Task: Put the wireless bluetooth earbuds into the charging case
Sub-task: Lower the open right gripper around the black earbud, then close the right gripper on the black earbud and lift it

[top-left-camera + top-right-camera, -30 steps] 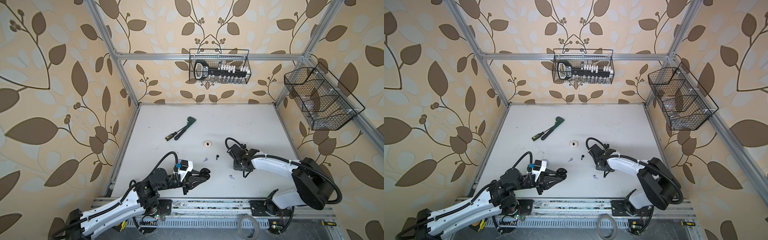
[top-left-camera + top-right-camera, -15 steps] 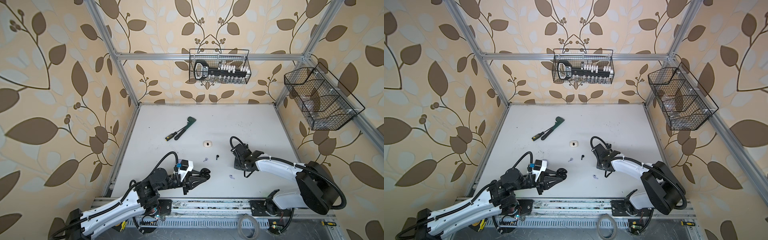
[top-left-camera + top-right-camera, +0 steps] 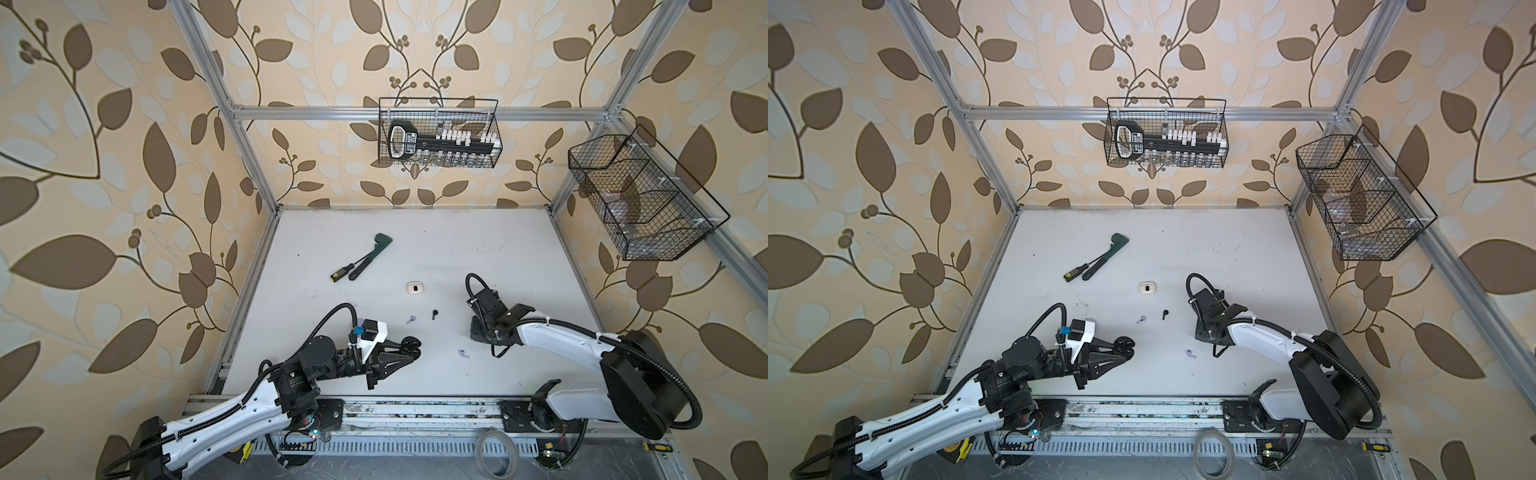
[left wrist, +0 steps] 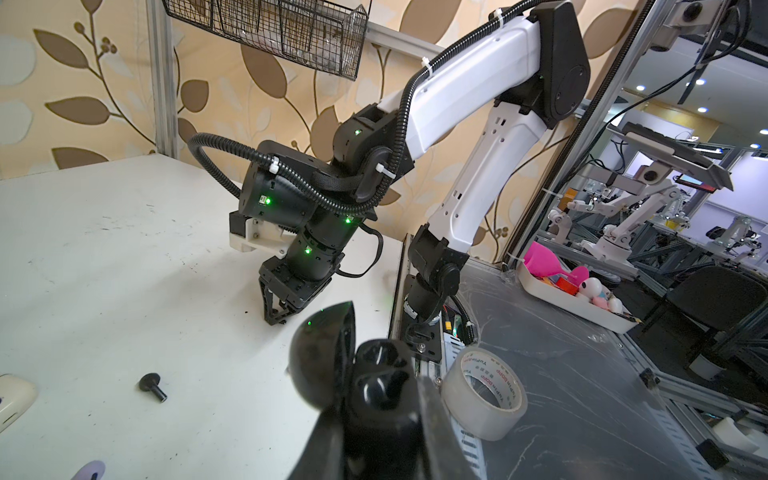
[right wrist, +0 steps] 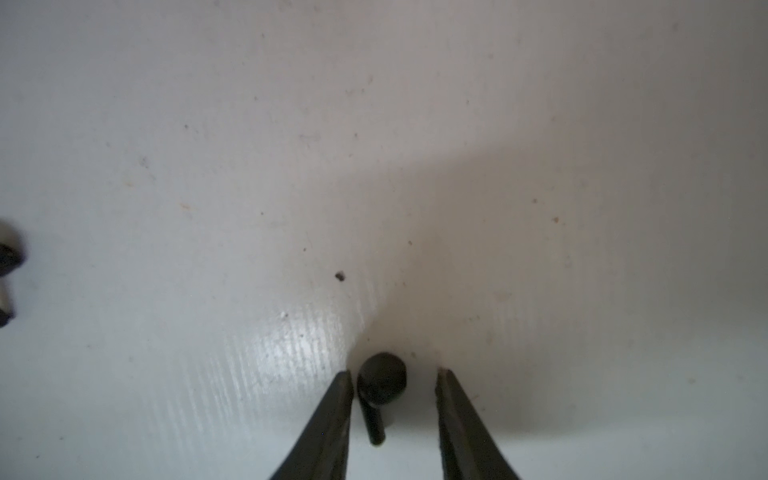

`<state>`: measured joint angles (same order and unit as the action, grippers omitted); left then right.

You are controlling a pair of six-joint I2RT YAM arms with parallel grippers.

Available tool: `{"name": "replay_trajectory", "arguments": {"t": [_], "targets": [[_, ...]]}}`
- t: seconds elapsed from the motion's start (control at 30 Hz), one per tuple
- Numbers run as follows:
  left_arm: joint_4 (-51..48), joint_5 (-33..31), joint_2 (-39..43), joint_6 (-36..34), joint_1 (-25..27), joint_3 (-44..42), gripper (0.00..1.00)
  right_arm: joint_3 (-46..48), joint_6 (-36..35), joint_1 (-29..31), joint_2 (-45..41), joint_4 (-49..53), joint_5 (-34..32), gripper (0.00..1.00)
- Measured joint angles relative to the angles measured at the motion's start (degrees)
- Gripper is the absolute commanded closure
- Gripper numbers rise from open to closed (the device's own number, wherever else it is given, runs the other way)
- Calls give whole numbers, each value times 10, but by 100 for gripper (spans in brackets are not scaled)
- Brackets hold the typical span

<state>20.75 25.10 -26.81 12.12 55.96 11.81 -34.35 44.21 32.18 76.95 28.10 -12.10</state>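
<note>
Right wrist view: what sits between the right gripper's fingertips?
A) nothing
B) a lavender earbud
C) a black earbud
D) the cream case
C: a black earbud lies on the table between the parted jaws of the right gripper, with a gap on one side.

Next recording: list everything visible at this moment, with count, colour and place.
table: one, white, cell floor.
black earbuds: two; one loose mid-table, one lying between the right gripper's fingers.
lavender earbuds: two; one beside the loose black one, one nearer the front rail.
cream case: one, mid-table.
black charging case: one, open, in the left gripper.
screwdriver: one, yellow-and-black handle, back left.
green-headed tool: one, beside the screwdriver.
wire baskets: two, black; back wall, right wall.
tape roll: one, whitish, off the table's front.
left gripper: shut on the case.
right gripper: open, tips at the table.
</note>
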Motion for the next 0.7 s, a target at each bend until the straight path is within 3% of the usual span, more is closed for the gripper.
{"name": "replay_trajectory", "arguments": {"t": [0.7], "targets": [[-2,0,-6,0,0,0,100,-5,-44,-21,7,2,16,74]]}}
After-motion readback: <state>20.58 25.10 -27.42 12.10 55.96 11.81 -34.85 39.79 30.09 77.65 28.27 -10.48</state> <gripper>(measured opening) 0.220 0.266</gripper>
